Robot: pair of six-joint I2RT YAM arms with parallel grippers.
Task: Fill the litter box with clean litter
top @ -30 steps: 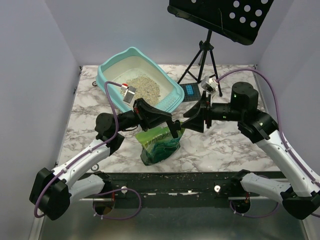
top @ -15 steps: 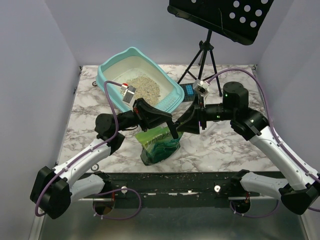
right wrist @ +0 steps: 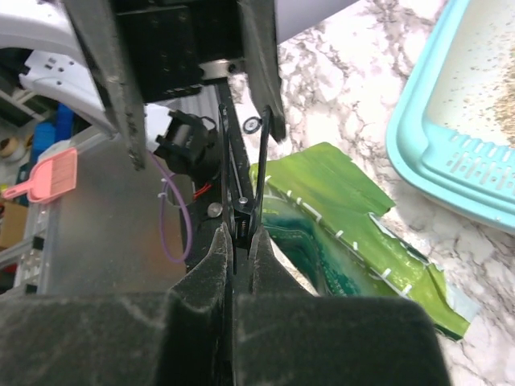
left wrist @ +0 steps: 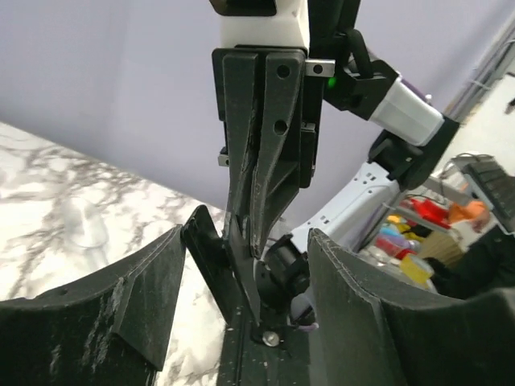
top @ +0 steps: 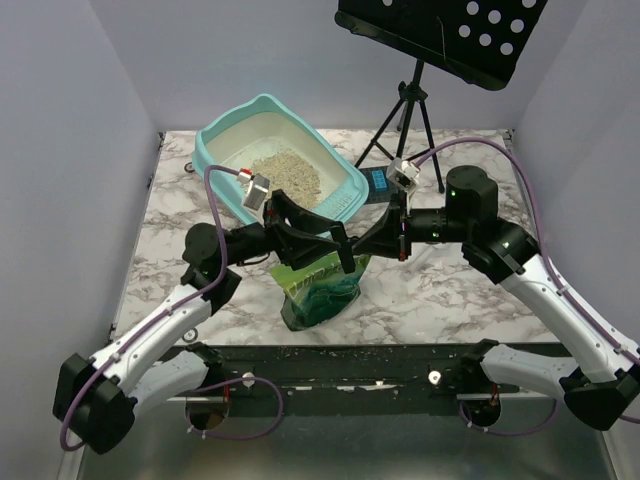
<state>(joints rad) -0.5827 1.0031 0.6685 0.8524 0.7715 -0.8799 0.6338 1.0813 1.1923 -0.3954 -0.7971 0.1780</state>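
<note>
The light-teal litter box [top: 215, 150] stands at the back left; its slotted rim [right wrist: 451, 173] also shows in the right wrist view. A pile of clean litter [top: 285, 172] lies inside it. A crinkled green bag [top: 320, 290] stands open at the table's front, below both grippers. My right gripper [right wrist: 240, 237] is shut on a thin black hinged tool [right wrist: 244, 211], clip or scissors I cannot tell. My left gripper [left wrist: 245, 241] is open, its fingers on either side of that tool [left wrist: 233, 273] and apart from it. From above, the two grippers [top: 345, 250] meet tip to tip over the bag.
A black tripod [top: 405, 120] with a perforated stand top [top: 440, 30] stands at the back right. A small blue-screened device [top: 380, 182] sits beside the box. Spilled grains dot the black front strip [top: 330, 352]. A pink scoop [right wrist: 44, 181] lies off the table.
The right gripper moved left to the left gripper's tip and shut on the black tool. The left gripper, shut before, has opened.
</note>
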